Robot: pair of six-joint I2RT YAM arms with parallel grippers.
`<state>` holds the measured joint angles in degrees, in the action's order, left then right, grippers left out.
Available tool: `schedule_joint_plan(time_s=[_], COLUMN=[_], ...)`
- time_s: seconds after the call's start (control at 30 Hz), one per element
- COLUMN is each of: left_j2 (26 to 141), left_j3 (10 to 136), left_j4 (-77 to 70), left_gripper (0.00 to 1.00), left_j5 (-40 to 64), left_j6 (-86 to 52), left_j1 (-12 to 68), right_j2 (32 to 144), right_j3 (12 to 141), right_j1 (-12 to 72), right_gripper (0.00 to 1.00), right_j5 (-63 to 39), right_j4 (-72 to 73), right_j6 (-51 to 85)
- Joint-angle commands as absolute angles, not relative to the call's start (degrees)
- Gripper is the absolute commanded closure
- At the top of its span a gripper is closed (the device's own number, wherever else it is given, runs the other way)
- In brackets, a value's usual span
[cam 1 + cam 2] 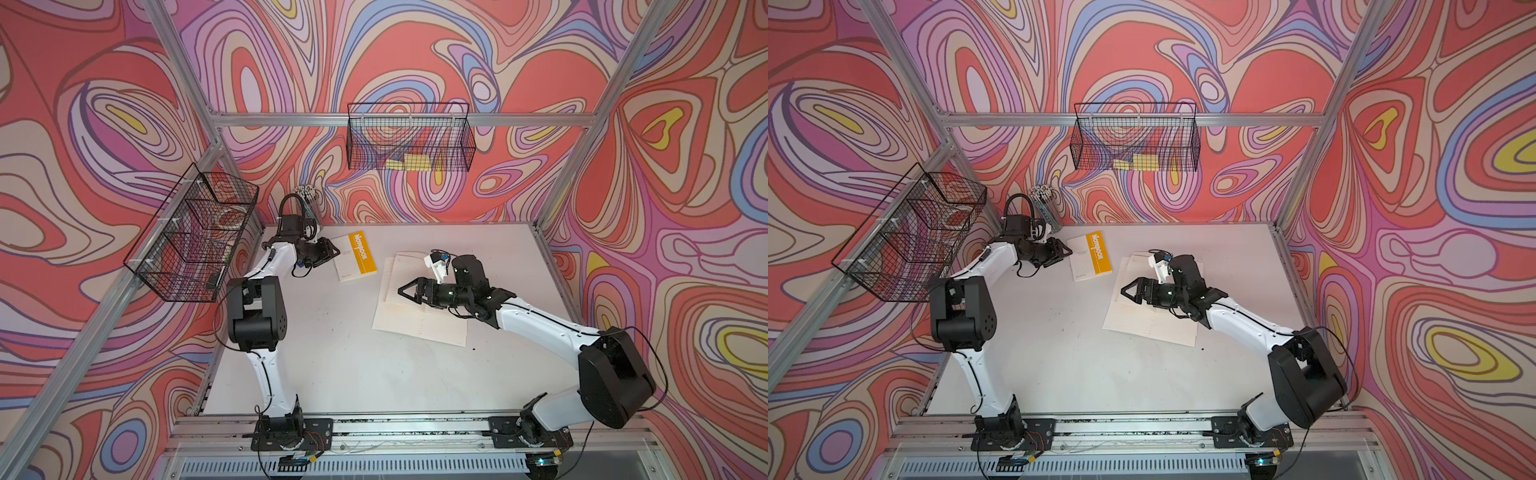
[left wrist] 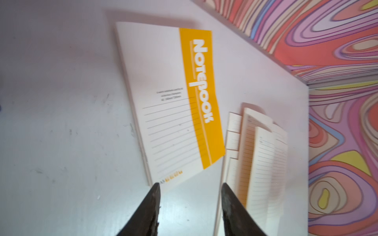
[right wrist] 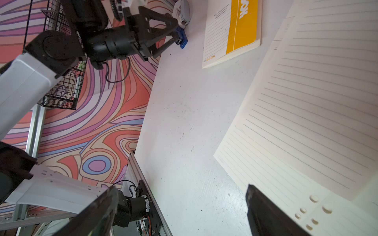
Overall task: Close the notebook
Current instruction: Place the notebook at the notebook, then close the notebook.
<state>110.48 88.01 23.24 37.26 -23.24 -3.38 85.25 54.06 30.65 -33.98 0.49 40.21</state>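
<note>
Right claw point(image 1: 405, 290) is held spread and empty, well above the ruled pages of an open notebook. These are thin cream paper, hole-punched and slightly curled, so they'd be easily bent if brushed. Farther back, another notebook point(image 1: 355, 257) lies flat and looks closed, glossy card cover with yellow band up. Left claw point(image 1: 333, 251) is spread, empty, just beside its edge. A snagged fingertip could flip the cover open or shove the slim book.

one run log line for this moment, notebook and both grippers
notebook: open, ruled pages up | left gripper: open, empty, beside another, closed notebook | right gripper: open, empty, over the open notebook
</note>
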Motion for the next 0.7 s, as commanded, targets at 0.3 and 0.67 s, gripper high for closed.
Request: schedule_joint_plan(time_s=[0.3,0.67], left_j2=[94.2,84.2], left_j3=[73.9,61.9], left_j4=[9.0,9.8], left_gripper=[0.45,0.43], left_j5=[66.5,70.8], left_j6=[-34.8,-28.5], left_j1=[3.4,9.2], right_j2=[86.1,84.0], right_j3=[56.6,52.8], right_j1=[30.2,25.3], right_gripper=[0.02,0.02], right_j5=[-36.0,-39.3], right_j4=[0.6,2.7], right_j6=[38.7,39.6])
